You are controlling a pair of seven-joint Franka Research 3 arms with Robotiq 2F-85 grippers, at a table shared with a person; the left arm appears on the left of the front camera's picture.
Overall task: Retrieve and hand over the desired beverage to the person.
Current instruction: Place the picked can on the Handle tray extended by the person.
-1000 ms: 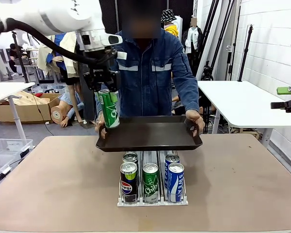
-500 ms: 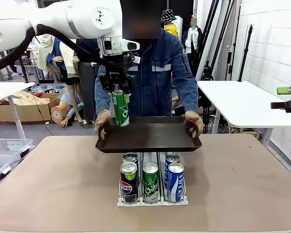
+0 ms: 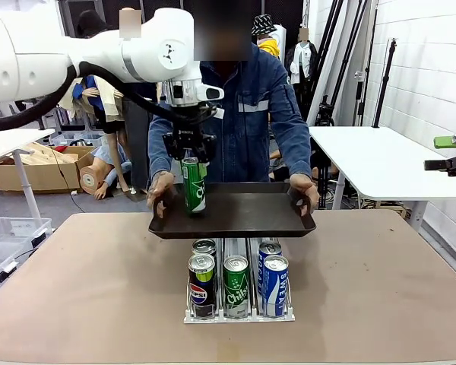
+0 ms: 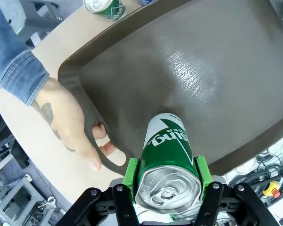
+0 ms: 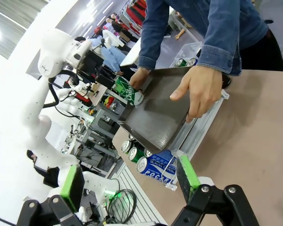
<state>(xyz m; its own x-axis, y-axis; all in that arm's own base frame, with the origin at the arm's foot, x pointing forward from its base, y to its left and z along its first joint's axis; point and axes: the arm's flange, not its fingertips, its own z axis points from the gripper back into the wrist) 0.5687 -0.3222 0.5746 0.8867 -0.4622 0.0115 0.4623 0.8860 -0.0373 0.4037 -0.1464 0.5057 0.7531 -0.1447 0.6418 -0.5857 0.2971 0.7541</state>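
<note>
My left gripper (image 3: 190, 150) is shut on an upright green Chilsung Cider can (image 3: 194, 185), gripping it near the top. In the left wrist view the green pads (image 4: 130, 172) press both sides of the can (image 4: 167, 155). The can hangs over the left part of a black tray (image 3: 243, 217), its base at or just above the tray floor (image 4: 188, 70). The person (image 3: 243, 114) in a denim jacket holds the tray with a hand (image 3: 161, 192) at each end. My right gripper (image 5: 129, 181) stands open far to the right, with nothing between its fingers.
A clear rack (image 3: 239, 313) at the table's middle holds several cans: a Pepsi (image 3: 201, 285), a Chilsung Cider and a blue can (image 3: 274, 285) in front. The tray hovers just behind it. The brown tabletop (image 3: 380, 289) has free room on both sides.
My left arm has carried the green can rightward and down, from beside the tray's left edge to over the tray's left part. The person and tray have barely moved.
</note>
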